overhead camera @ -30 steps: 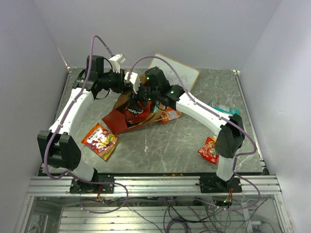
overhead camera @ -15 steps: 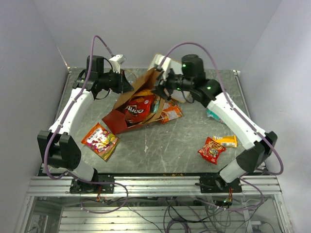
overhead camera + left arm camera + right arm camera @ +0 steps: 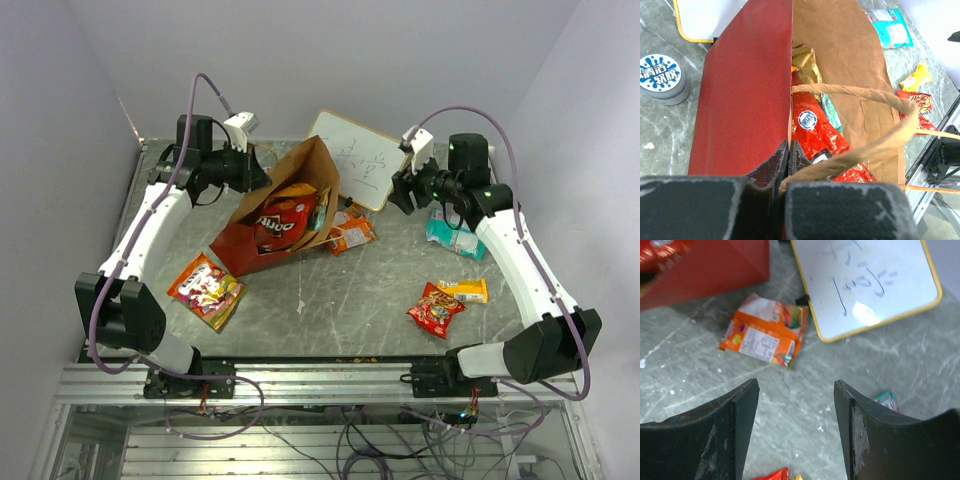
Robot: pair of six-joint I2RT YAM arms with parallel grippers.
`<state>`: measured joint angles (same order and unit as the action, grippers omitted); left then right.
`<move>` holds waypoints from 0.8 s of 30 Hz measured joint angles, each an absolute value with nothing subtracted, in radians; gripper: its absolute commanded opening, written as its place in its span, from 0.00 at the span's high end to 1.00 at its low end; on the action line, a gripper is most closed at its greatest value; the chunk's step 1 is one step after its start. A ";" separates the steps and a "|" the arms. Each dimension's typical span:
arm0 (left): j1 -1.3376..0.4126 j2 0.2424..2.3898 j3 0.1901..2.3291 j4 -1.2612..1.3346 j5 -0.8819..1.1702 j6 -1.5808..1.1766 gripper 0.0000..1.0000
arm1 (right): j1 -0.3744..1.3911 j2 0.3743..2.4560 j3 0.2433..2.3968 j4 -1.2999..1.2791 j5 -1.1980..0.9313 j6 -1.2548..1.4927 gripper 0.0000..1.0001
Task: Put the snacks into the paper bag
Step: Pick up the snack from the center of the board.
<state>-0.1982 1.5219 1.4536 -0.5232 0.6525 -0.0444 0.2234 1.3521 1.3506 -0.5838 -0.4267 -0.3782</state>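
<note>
The paper bag (image 3: 236,244) lies tilted on the table, red outside and brown inside, with its mouth facing up and to the right. My left gripper (image 3: 262,176) is shut on the bag's upper rim by a loop handle; the left wrist view shows it (image 3: 788,150) pinching the red wall (image 3: 745,95). A large red chip bag (image 3: 281,221) lies inside the bag, over a tan and a teal packet (image 3: 832,112). My right gripper (image 3: 400,191) is open and empty, above the table to the right of the bag (image 3: 796,385). An orange packet (image 3: 351,234) lies just beside the bag's mouth (image 3: 765,335).
A teal packet (image 3: 455,232) lies at the right. A red packet (image 3: 433,310) and a yellow bar (image 3: 463,291) lie at front right. An orange-red packet (image 3: 206,290) lies at front left. The white writing board (image 3: 358,158) leans at the back. A round tin (image 3: 662,77) stands behind the bag.
My right arm has pulled out of the bag's mouth and swung right, its gripper still open. The red chip bag stays inside the bag. My left gripper has held still.
</note>
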 measured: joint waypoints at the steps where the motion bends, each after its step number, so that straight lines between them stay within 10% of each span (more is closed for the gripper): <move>1: -0.198 1.522 1.454 -0.524 0.651 -0.042 0.93 | 0.205 1.349 1.341 -0.598 -0.422 -0.378 0.38; 24: -0.198 1.490 1.386 -0.468 0.648 -0.041 0.93 | -0.297 1.550 1.126 -0.644 -0.189 -0.607 0.27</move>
